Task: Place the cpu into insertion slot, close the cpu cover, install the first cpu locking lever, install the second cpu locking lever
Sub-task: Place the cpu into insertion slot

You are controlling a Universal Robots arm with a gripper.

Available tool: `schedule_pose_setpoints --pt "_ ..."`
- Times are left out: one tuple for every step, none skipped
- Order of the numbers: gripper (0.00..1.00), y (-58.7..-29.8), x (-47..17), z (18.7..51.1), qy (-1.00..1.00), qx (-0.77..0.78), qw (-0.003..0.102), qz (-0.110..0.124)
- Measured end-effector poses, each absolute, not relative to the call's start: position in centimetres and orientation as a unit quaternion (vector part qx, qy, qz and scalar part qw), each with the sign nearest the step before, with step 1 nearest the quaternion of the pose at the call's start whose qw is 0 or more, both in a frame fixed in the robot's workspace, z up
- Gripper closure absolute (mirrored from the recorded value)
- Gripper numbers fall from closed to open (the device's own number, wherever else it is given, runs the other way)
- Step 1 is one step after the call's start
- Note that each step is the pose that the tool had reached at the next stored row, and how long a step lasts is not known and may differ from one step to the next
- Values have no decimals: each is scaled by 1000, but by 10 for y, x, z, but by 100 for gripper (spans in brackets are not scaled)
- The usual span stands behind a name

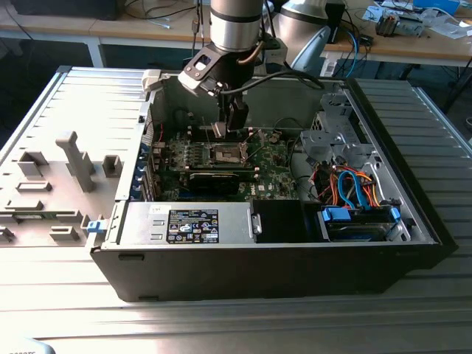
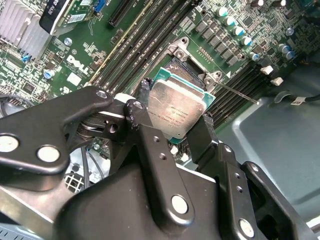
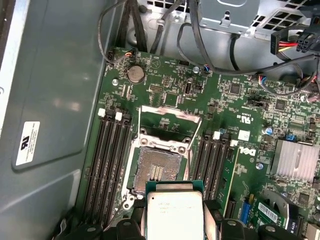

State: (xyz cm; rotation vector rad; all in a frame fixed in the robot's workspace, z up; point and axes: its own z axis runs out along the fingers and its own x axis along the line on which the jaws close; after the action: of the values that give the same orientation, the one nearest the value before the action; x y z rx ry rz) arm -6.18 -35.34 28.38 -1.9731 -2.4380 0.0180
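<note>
My gripper [image 1: 234, 118] hangs inside the open computer case, shut on the cpu [image 1: 219, 130], a flat square chip with a silvery top. In both wrist views the cpu [image 2: 175, 107] [image 3: 175, 212] sits clamped between the two black fingers [image 2: 142, 127], a little above the green motherboard. The insertion slot [image 3: 157, 166] lies bare just beyond the chip's edge, dark with a silver rim. The cpu cover [image 3: 170, 120] stands swung open on the far side of the slot. A thin locking lever [image 2: 235, 92] sticks out beside the slot.
Long black memory slots [image 3: 107, 165] flank the socket on both sides. A silver heatsink [image 3: 295, 157] sits further along the board. A silver metal housing with a black label lies at the case front's left, with a blue drive bay [image 1: 358, 221] and orange and blue cables [image 1: 346, 184] at the exterior view's right.
</note>
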Motion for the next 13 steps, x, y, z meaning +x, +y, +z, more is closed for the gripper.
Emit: schedule_pose_setpoints --pt "45 -353 -62 284 -775 -632 3 6" --pt "45 -353 -62 283 -773 -634 3 6" --pt "45 -353 -62 283 -772 -635 3 6" --pt "45 -353 -62 283 -770 -638 3 6" --pt "45 -353 -62 283 -768 -640 3 6" --pt "45 -353 -62 283 -767 -642 3 6" --pt "45 -353 -62 282 -764 -645 3 6" --pt "45 -353 -62 282 -763 -646 3 6" --pt "45 -353 -62 282 -762 -647 3 6" --pt "45 -353 -62 282 -761 -649 3 6" --pt "45 -353 -62 282 -760 -650 3 6" --pt "45 -353 -62 282 -758 -652 3 6" --pt "45 -353 -62 282 -757 -653 3 6"
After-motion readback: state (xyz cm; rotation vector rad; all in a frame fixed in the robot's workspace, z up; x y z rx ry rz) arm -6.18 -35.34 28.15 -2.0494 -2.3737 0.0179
